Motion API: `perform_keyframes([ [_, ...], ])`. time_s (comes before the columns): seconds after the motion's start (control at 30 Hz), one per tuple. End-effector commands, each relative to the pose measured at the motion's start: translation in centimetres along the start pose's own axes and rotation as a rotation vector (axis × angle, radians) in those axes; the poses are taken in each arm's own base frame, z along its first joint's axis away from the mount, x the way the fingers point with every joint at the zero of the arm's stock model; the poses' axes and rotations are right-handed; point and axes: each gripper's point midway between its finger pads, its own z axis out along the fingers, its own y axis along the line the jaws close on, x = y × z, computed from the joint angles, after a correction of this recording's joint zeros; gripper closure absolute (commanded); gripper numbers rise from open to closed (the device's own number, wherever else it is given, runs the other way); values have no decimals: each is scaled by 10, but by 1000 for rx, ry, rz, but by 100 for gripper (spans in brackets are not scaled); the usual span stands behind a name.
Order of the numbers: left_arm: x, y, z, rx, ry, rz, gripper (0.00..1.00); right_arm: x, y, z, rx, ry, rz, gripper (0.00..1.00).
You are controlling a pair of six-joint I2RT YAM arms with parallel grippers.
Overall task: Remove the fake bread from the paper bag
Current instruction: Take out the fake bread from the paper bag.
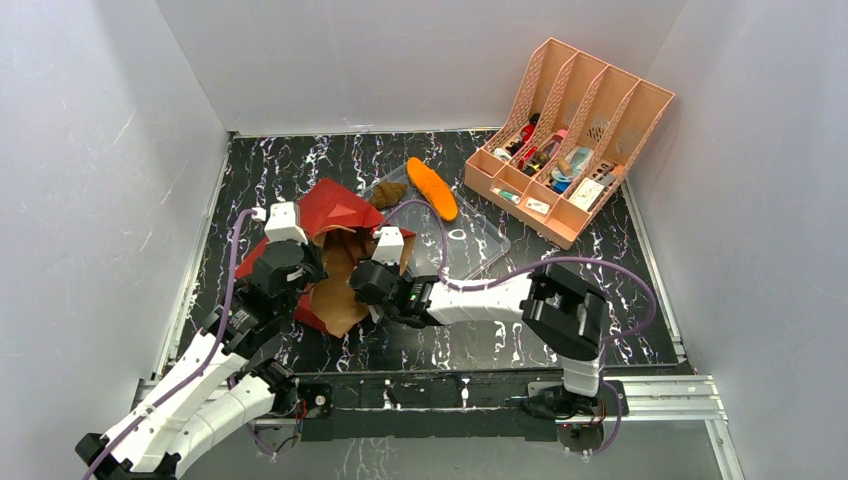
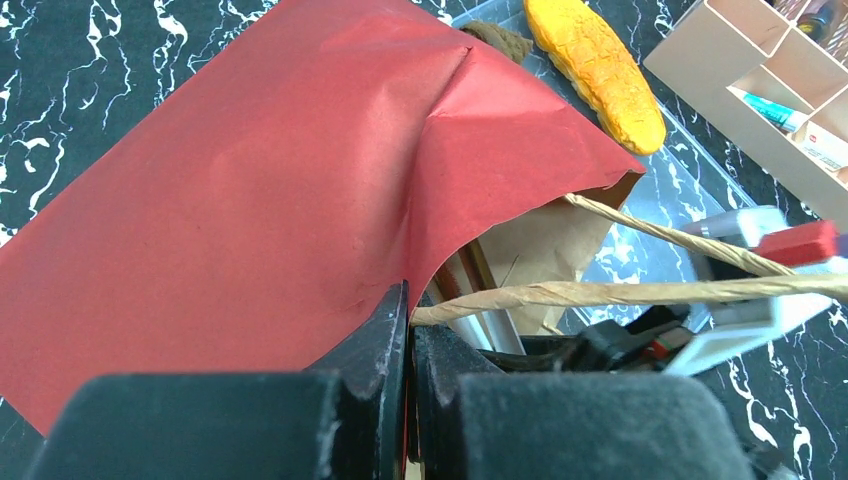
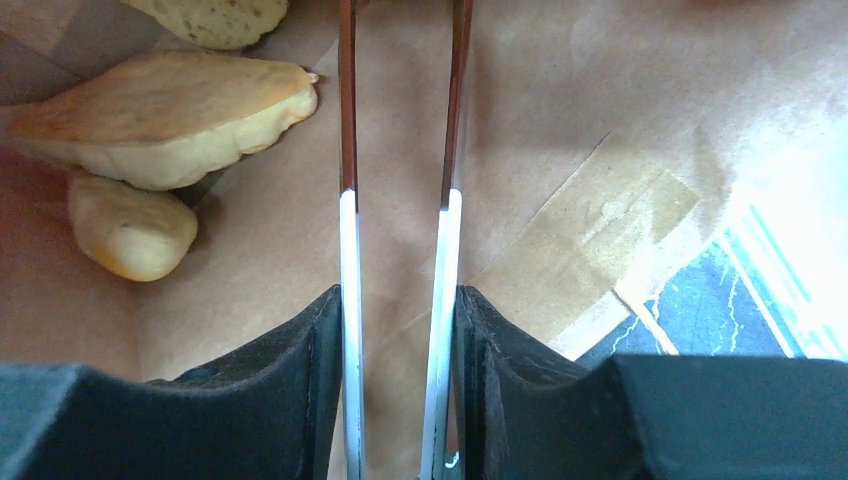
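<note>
The paper bag [image 1: 335, 205] lies on its side, red outside [image 2: 250, 180], with its brown mouth facing the arms. My left gripper [image 2: 410, 300] is shut on the bag's upper edge, holding the mouth up [image 1: 303, 268]. My right gripper [image 1: 358, 287] reaches into the mouth and is shut on a pair of metal tongs [image 3: 347, 240], whose two arms run forward between my fingers. Inside the bag, left of the tongs, lie tan fake bread pieces: a large one [image 3: 170, 115], a small one [image 3: 130, 235] and one at the top edge [image 3: 215, 12]. The tong tips are out of view.
An orange loaf [image 1: 432, 188] and a dark brown lump [image 1: 388, 194] lie on a clear plastic tray [image 1: 480, 240] behind the bag. A pink desk organizer [image 1: 570, 140] with small items stands at the back right. The bag's twisted paper handle [image 2: 620, 293] stretches across the mouth.
</note>
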Motion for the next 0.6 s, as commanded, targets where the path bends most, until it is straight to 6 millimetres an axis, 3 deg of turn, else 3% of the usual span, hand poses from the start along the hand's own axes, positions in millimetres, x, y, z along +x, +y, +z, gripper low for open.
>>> perform_keyframes([
  [0.0, -14, -3, -3, 2, -33, -10, 100, -44, 23, -28, -83, -97, 87, 100],
  [0.17, -14, -2, -3, -5, -34, -4, 100, -49, 28, -45, -158, -96, 76, 100],
  [0.3, -16, -4, -3, 3, -33, -10, 100, -45, 32, -41, -158, -68, 40, 100],
  [0.37, -17, -6, -3, 8, -31, -12, 100, -34, 30, -31, -136, -43, 18, 93],
  [0.57, -18, -5, -6, 8, -33, -12, 100, -35, 37, -24, -131, -43, 12, 70],
])
